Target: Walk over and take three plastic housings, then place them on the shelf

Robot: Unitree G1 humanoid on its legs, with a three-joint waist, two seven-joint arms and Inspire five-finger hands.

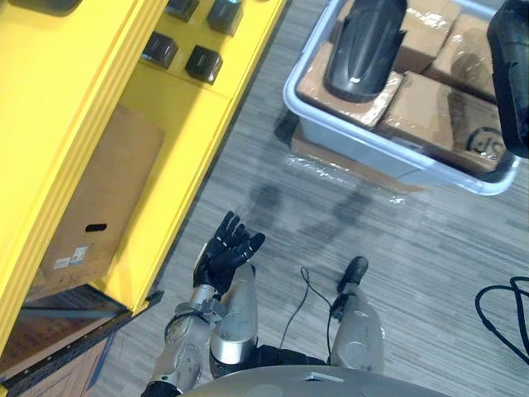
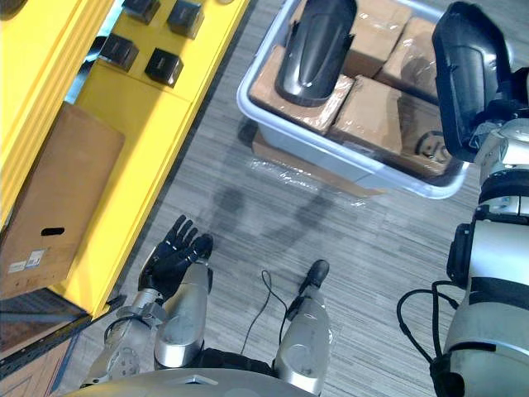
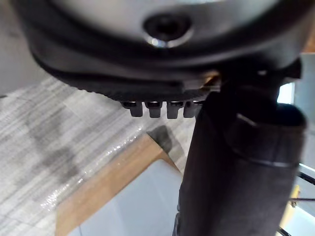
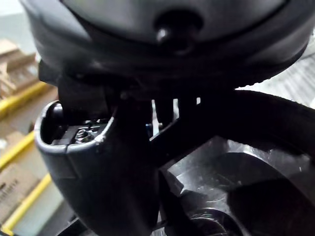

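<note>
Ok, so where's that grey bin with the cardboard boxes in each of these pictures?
Left eye view: the grey bin, upper right, a black housing on its boxes.
Right eye view: the bin, upper middle.
Left wrist view: probably the pale wall beside the wrapped cardboard.
Right wrist view: too dark to tell.
Shared landmark: that wrapped cardboard under the bin.

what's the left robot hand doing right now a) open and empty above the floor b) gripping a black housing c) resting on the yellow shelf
a: the left robot hand has its fingers spread with nothing in it, over the grey floor beside the yellow shelf.
</note>
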